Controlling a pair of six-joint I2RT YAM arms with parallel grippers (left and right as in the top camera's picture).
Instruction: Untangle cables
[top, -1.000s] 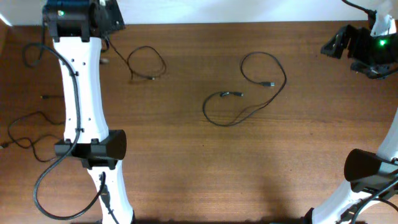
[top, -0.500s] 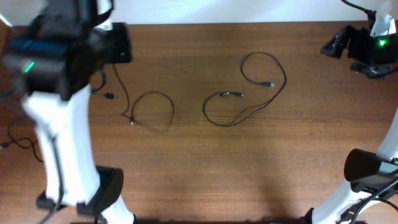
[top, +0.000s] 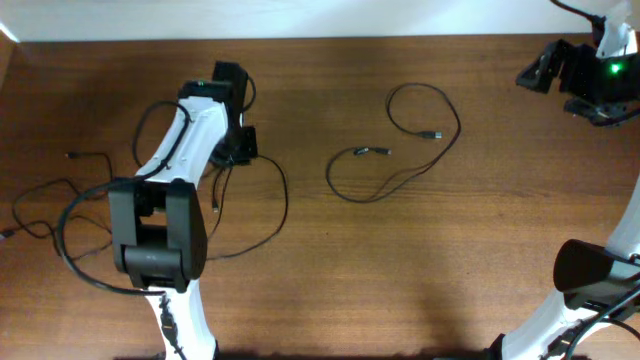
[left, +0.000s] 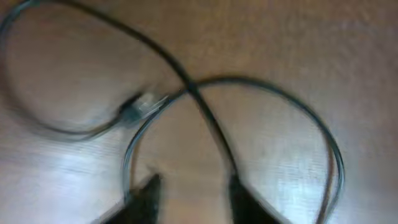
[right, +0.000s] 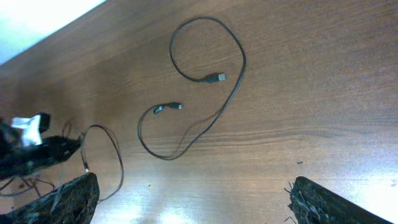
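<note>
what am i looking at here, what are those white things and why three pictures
Two white robot arms, the left arm and the right arm, stand at a wooden table. The wide picture comes from a camera fixed overhead. The other two come from a camera on each wrist, looking past that arm's two-finger tool. Thin black cables lie on the table: the middle cable in a loop, and the near cable under the left tool, whose blurred fingers stand apart. The right tool is open and holds nothing.
</note>
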